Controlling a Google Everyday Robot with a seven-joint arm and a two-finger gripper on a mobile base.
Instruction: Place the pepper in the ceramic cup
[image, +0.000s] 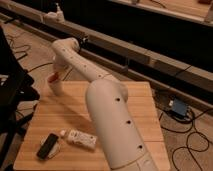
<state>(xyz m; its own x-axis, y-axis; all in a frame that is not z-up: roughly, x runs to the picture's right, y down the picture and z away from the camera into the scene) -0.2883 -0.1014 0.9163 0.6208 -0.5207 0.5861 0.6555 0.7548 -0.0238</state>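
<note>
Above ceramic cup (54, 88) | gripper (56, 75) (mostly hidden) | pepper (52, 78) | no legible writing

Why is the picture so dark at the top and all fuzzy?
In the camera view, the top is a dim, unlit background, while the wooden table catches warm light. Everything looks soft and blurry, so the gripper at the table's far left corner, the pepper there and the ceramic cup below it are hard to make out.

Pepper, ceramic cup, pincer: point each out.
pepper (52, 78), camera view, red body.
ceramic cup (55, 88), camera view, white side wall.
pincer (58, 74), camera view, arm's tip above the cup.
</note>
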